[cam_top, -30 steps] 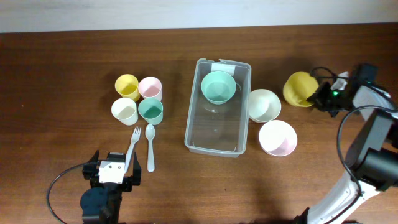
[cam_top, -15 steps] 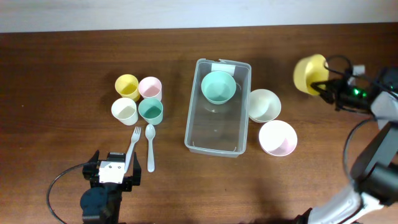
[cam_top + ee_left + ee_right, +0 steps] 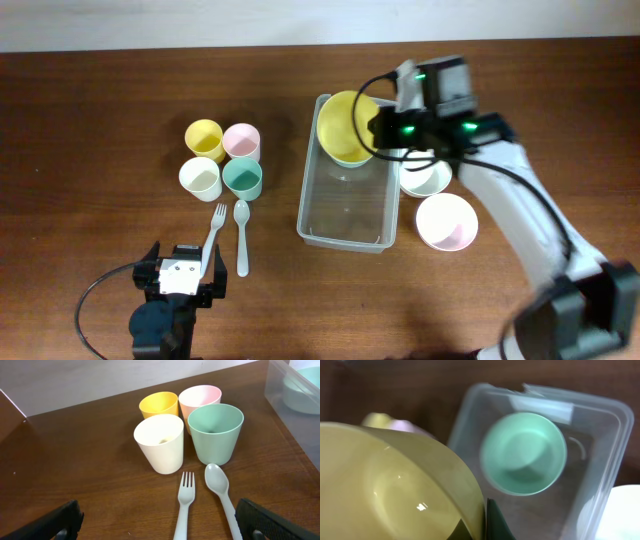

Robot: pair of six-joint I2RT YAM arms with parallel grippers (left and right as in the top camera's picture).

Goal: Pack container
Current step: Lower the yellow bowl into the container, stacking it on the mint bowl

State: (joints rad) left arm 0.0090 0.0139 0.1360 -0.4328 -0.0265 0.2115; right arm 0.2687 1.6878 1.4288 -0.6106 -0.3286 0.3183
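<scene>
The right hand (image 3: 373,130) is clamping the rim of a yellow bowl (image 3: 345,126) and holding it in the air over the container (image 3: 347,208). The container is lying on the tabletop (image 3: 100,100) directly beneath this hand. Its short end with the label (image 3: 542,408) is under the bowl, and its other end is reaching back toward the robot. A teal bowl (image 3: 524,453) is sitting inside at the labelled end, just below the hand; from overhead the yellow bowl is covering most of it. In the right wrist view the yellow bowl is filling the lower left, with two dark fingers (image 3: 495,522) showing at its rim.

Just to the right of this hand, outside the container wall, a white bowl (image 3: 425,172) is standing. A pink bowl (image 3: 447,222) is standing beside it, nearer the robot.

The left hand (image 3: 182,283) is sitting low and well to the left of the container, its fingers (image 3: 265,520) spread wide apart. Right ahead of it a fork (image 3: 184,505) and a spoon (image 3: 220,491) are lying side by side, fork on the left. Beyond them four cups are standing upright in a tight square: a white cup (image 3: 159,442) and a teal cup (image 3: 215,432) nearer the hand, a yellow cup (image 3: 158,405) and a pink cup (image 3: 200,396) behind.
</scene>
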